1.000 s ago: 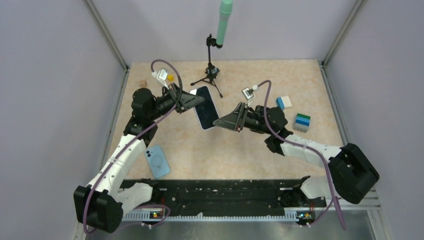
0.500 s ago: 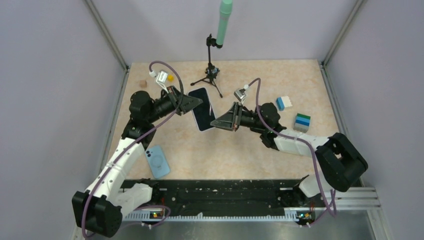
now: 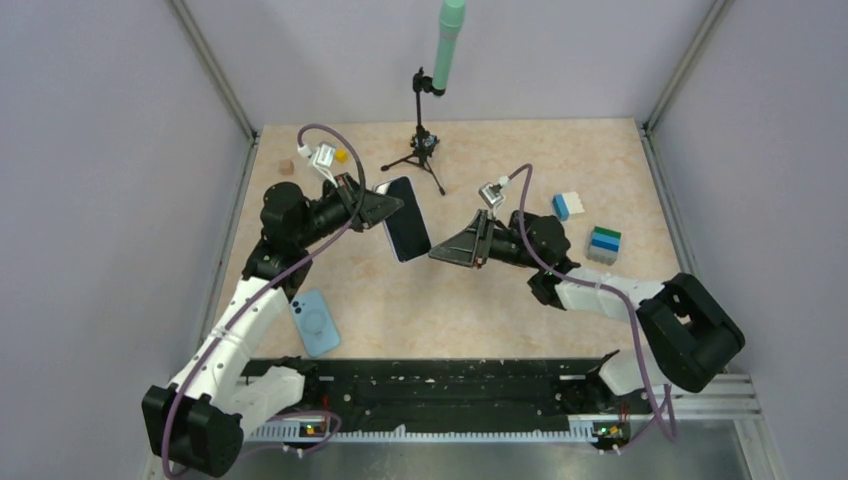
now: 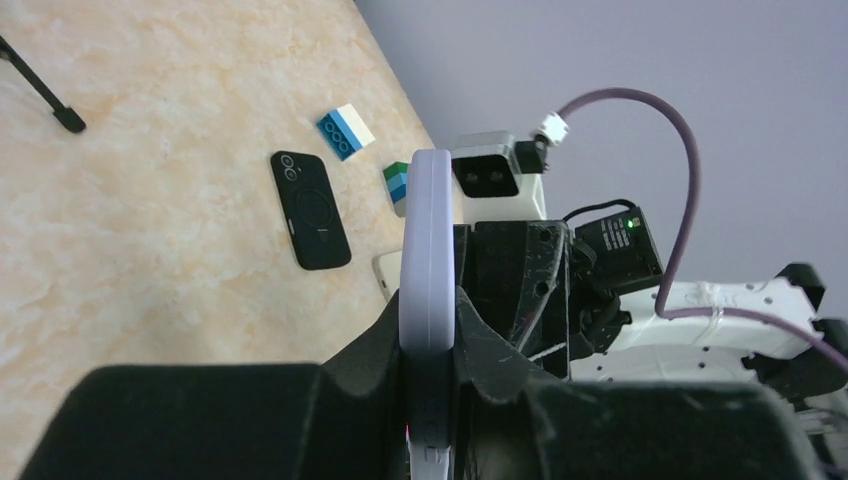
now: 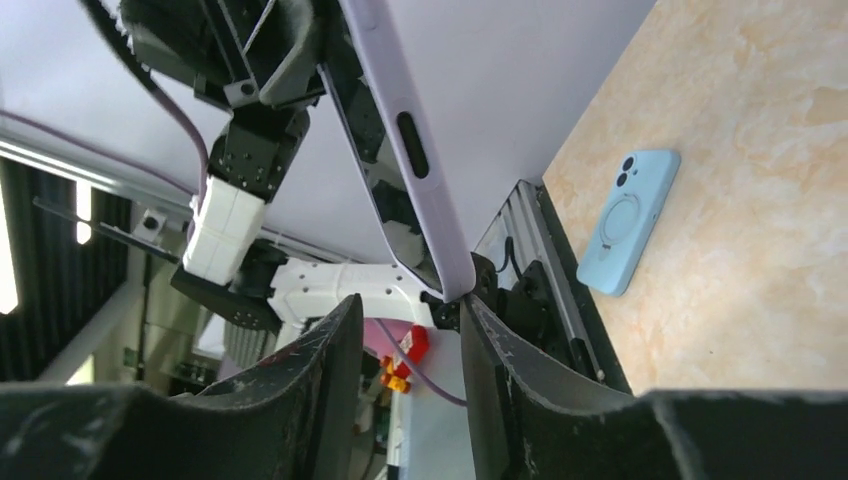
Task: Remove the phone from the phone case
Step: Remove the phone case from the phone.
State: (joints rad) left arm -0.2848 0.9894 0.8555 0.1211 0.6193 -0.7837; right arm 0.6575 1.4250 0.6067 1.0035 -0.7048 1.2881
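Slippage is the main hazard here. The left gripper (image 4: 428,335) has its jaws clamped across the thin edge of the pale lilac soft phone case (image 4: 430,220). It holds the case roughly flat in the air above the beige marbled table (image 3: 480,310), and the dark-screened slab phone (image 3: 405,222) is seated inside it as far as I can tell. The right gripper (image 5: 410,315) sits at the lower corner with its jaws apart. That corner is poised at the gap, just beside one jaw; whether it touches I cannot tell.

Judged from this, the next move is a pinch or push at that corner to peel the case from the phone. If the right jaws close on case and phone together, nothing separates. If they catch only the lip and pull hard, the left grip may fail, since it is on a narrow strip of smooth edge. The whole thing could then twist, slide out and drop. A push from the wrong side could lever the phone against the left jaws rather than out of the case. Should the phone pop free suddenly, only the hard table lies beneath it. A light blue phone case (image 3: 314,323) and a black phone case (image 4: 310,209) lie flat, well apart from the action, so they are unlikely to interfere.
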